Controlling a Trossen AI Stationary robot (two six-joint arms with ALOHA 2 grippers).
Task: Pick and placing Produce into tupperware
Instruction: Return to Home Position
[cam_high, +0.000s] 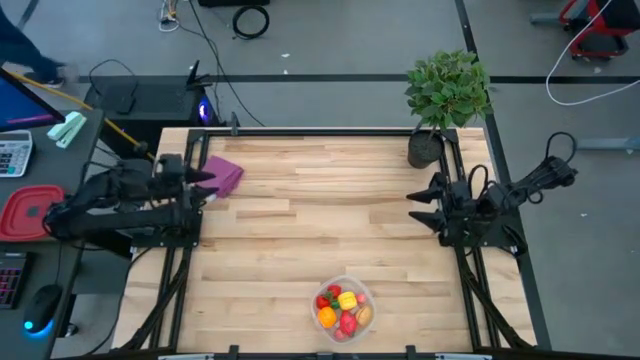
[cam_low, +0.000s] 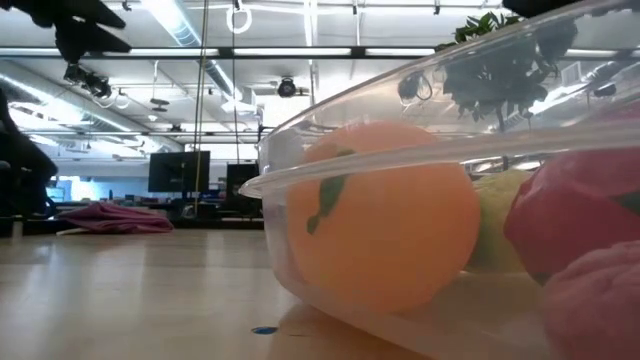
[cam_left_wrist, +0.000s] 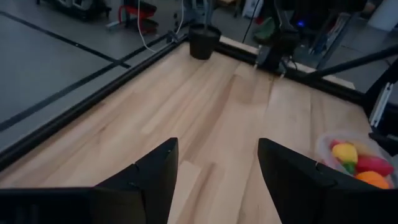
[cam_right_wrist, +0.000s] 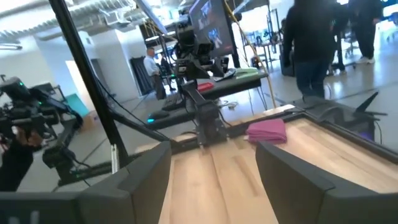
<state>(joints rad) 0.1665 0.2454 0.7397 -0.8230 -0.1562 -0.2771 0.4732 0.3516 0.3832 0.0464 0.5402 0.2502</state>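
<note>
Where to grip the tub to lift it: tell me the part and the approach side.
Pinch the tub by its rim wall from straight above, one finger inside, one outside. It is round and open-topped, and produce fills its middle; the rim arc facing the middle of the table looks barest. The right end effector, open at the table's side, seems the nearer one.

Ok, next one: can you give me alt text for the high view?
A clear round tupperware holding colourful toy produce sits near the lower edge of a wooden table. The left end effector and right end effector rest open at opposite sides, holding nothing; a purple cloth and potted plant occupy the far corners.
</note>
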